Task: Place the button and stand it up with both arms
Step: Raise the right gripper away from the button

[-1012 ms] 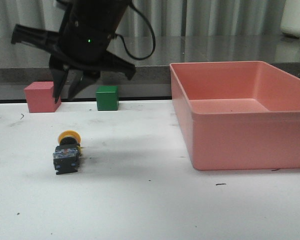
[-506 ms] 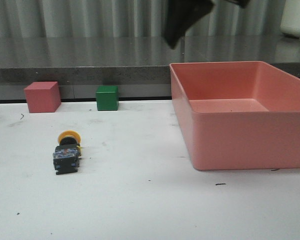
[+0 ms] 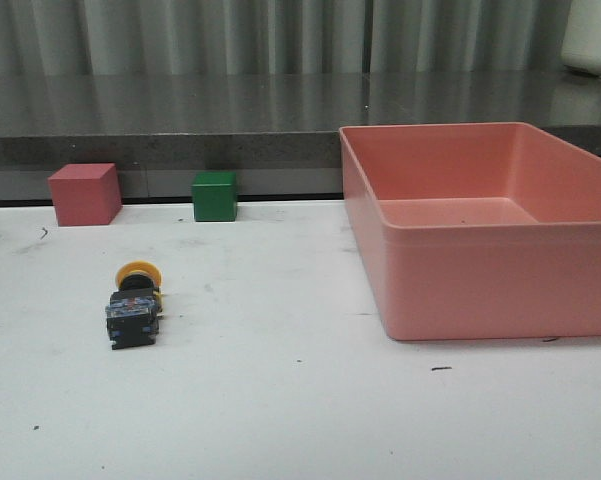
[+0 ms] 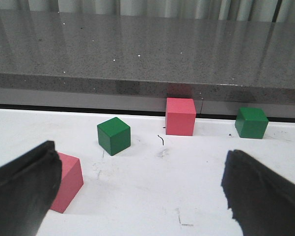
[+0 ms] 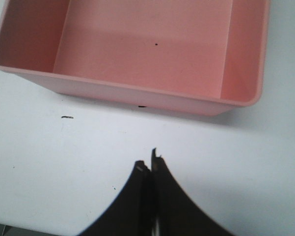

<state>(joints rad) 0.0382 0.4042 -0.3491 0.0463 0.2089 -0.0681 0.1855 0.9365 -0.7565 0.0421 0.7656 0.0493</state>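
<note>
The button (image 3: 135, 306) lies on its side on the worktop (image 3: 280, 400), yellow cap pointing away toward the back, base block nearest, well left of the pink bin (image 3: 480, 230). Neither arm shows in the front view, so the step in hand looks like the approach. To do it well, I would pinch the black body across its narrow sides and let the other arm steady the base while tipping it upright.

The left wrist view shows the left gripper (image 4: 137, 187) spread wide, empty, facing a green cube (image 4: 113, 135) and other cubes. The right wrist view shows the right gripper (image 5: 149, 169) pressed together on nothing, before the bin's near wall.
</note>
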